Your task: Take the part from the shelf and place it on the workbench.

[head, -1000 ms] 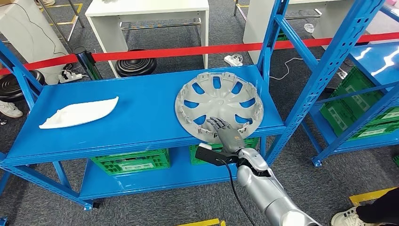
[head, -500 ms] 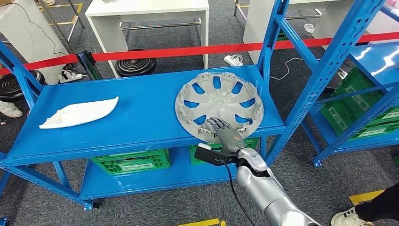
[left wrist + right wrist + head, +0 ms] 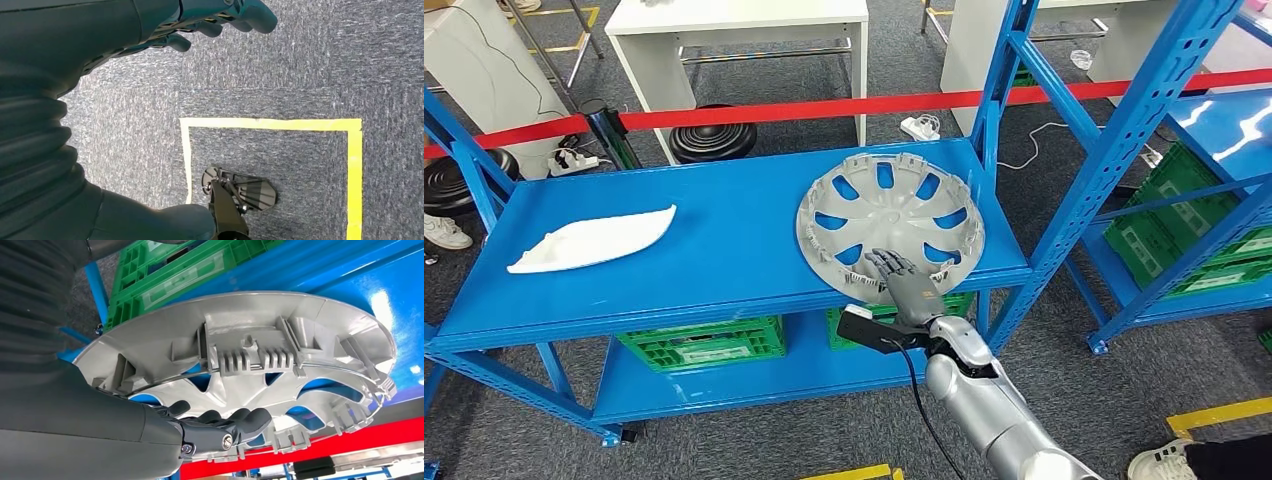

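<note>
We see the blue shelf (image 3: 724, 250) carrying the grey wheel cover (image 3: 889, 225) at its right end, lying flat with its ribbed inner side and clips facing up; being round, it has no long axis. Its near rim overhangs the shelf's front edge. Our right hand (image 3: 902, 280) rests on that near rim, fingers (image 3: 235, 421) laid over the inner face; whether it grips, we cannot tell. Our left hand (image 3: 200, 20) hangs over carpet, fingers loosely curled and holding nothing. A white panel (image 3: 589, 238) lies at the shelf's left end.
</note>
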### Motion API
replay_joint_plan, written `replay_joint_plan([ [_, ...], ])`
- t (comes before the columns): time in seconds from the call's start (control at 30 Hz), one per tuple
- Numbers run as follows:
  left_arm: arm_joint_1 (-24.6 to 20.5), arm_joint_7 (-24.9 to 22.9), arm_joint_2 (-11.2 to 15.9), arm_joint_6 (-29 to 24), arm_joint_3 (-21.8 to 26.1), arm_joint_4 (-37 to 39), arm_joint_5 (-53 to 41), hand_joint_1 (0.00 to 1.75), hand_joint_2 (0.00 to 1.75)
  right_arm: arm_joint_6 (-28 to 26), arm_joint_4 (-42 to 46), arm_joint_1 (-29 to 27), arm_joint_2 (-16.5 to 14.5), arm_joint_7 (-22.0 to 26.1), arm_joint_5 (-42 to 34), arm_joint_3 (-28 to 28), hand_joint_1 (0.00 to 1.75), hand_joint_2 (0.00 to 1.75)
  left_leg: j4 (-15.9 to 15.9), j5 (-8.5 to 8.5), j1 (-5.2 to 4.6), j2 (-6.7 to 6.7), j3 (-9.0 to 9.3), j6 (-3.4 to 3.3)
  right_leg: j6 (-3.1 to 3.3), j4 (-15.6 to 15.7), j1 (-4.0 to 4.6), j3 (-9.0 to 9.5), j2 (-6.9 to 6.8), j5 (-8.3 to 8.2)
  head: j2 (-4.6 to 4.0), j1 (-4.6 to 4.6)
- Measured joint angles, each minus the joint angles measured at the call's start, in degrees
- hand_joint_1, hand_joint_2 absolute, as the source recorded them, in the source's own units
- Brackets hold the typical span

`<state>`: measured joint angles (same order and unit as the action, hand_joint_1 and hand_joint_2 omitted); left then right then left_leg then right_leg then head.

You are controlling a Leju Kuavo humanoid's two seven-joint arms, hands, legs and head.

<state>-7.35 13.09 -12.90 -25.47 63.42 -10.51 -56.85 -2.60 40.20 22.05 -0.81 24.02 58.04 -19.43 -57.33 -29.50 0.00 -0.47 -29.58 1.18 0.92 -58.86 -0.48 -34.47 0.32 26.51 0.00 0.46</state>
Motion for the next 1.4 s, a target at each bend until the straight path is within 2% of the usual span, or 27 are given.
replay_joint_plan([
  [0.3,-0.07,-0.16,0.01,-1.51,0.01,-0.04,0.85,0.00,1.75,0.20,0.52,-0.15,0.00,0.01,0.13,0.00,0.00,1.75,0.00,0.00,0.00,0.00,-0.05,0.00,0.00,0.00,0.00,0.00,0.00,0.00,0.00,0.00],
  [0.43,-0.02,-0.17,0.01,-4.65,0.37,-0.04,2.80,0.00,0.00,0.32,0.52,0.02,-0.04,0.17,0.38,0.00,0.00,1.75,0.00,0.00,0.00,-0.01,-0.09,0.00,0.00,0.00,0.00,0.00,-0.01,0.00,0.00,0.00],
  [0.97,0.36,-3.92,0.11,-4.56,0.49,-0.04,-0.63,0.00,0.00,-1.45,0.47,0.07,-0.40,0.15,-0.20,-0.04,0.00,1.75,0.00,0.00,0.00,-0.01,-0.05,0.00,0.00,0.00,0.00,-0.03,-0.01,0.00,0.00,0.00],
  [1.23,0.54,-3.73,0.13,-4.56,0.50,-0.04,0.10,0.00,0.00,-1.55,0.48,-0.06,-0.21,0.64,-0.27,-0.04,0.00,1.75,0.00,0.00,0.00,-0.01,-0.05,0.00,0.00,0.00,0.00,-0.03,-0.01,0.00,0.00,0.00],
  [1.4,0.44,-3.79,0.11,-4.56,0.49,-0.04,0.08,0.00,0.00,-1.59,0.57,-0.15,0.03,-0.87,-0.22,-0.01,0.00,1.75,0.00,0.00,0.00,-0.01,-0.03,0.00,0.00,0.01,0.00,-0.03,-0.01,0.00,0.00,0.00],
])
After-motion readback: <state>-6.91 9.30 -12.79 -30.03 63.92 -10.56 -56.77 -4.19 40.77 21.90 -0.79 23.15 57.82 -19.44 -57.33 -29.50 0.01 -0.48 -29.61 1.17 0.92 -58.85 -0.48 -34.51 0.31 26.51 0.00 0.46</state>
